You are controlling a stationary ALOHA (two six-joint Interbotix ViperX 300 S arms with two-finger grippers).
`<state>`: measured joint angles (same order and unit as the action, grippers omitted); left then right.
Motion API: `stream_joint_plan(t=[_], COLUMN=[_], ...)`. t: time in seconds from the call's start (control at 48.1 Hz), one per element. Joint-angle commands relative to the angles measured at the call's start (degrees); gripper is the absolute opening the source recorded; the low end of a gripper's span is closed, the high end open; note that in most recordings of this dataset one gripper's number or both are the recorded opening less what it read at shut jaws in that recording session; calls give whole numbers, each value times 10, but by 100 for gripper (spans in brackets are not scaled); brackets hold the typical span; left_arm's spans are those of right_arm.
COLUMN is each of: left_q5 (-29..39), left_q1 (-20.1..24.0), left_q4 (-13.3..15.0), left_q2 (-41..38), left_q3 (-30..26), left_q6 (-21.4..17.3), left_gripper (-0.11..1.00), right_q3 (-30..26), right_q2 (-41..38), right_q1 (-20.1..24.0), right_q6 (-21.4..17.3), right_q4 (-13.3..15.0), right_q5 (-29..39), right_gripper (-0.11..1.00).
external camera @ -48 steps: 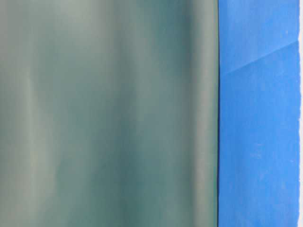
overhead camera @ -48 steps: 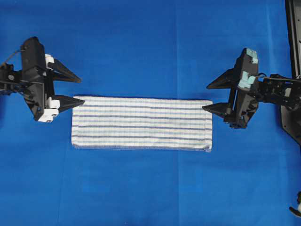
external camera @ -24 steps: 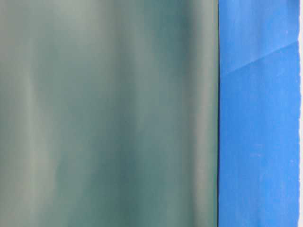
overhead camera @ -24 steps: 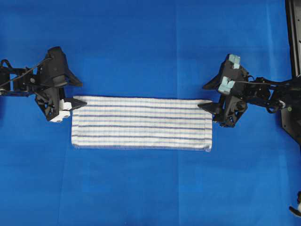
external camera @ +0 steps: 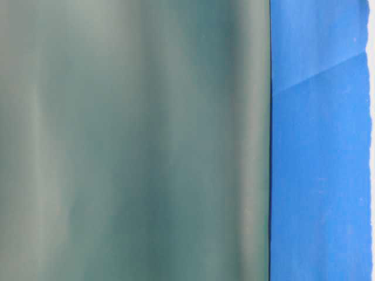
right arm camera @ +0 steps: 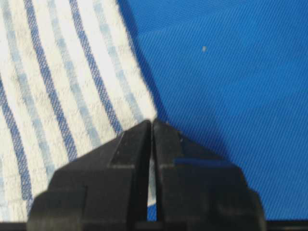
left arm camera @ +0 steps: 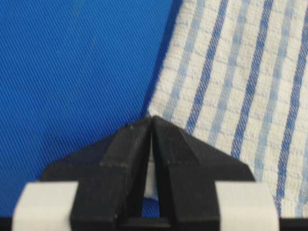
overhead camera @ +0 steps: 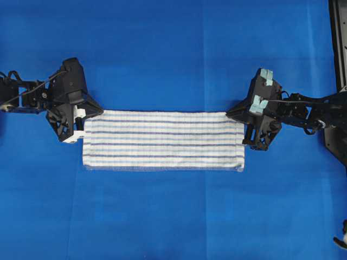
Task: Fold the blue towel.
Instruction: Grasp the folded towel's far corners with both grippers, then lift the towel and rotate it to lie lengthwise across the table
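The blue towel [overhead camera: 162, 141], white with dark and light blue stripes, lies flat as a long rectangle in the middle of the overhead view. My left gripper [overhead camera: 88, 115] is shut on the towel's far left corner. In the left wrist view the towel [left arm camera: 240, 72] fills the right side, and white cloth shows pinched between the black jaws of the left gripper [left arm camera: 151, 118]. My right gripper [overhead camera: 237, 116] is shut on the far right corner. The right wrist view has the towel [right arm camera: 57, 72] on the left, its edge caught in the right gripper [right arm camera: 152, 121].
A plain blue table covering [overhead camera: 173, 49] lies under everything. A black frame [overhead camera: 337, 43] runs down the right edge of the overhead view. In the table-level view a blurred grey-green surface [external camera: 135, 140] fills most of the frame, with a blue strip [external camera: 319, 175] on the right.
Both grippers moved inward onto the towel's far corners and went from wide open to shut on the cloth. The towel's far edge has bunched slightly at the corners.
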<state>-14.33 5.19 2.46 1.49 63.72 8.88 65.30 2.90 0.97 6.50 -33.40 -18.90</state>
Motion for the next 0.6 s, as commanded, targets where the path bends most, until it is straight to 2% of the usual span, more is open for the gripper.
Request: stream_joint_plan(t=[0.0, 0.291, 0.582], left_q5=[14, 72, 181], left_q1=[-8, -8, -8], left_q4=[0, 0, 0], left_q2=[2, 29, 134], left_q3=[-4, -29, -67], left_q6=[0, -4, -3], left_gripper=[1, 1, 1], right_q3=[-3, 3, 9], right_q2=[4, 42, 154], right_q1=[4, 4, -20], right_q6=[0, 1, 4], right_q4=[1, 1, 4], right_q5=[2, 4, 63], right_gripper=[1, 1, 1])
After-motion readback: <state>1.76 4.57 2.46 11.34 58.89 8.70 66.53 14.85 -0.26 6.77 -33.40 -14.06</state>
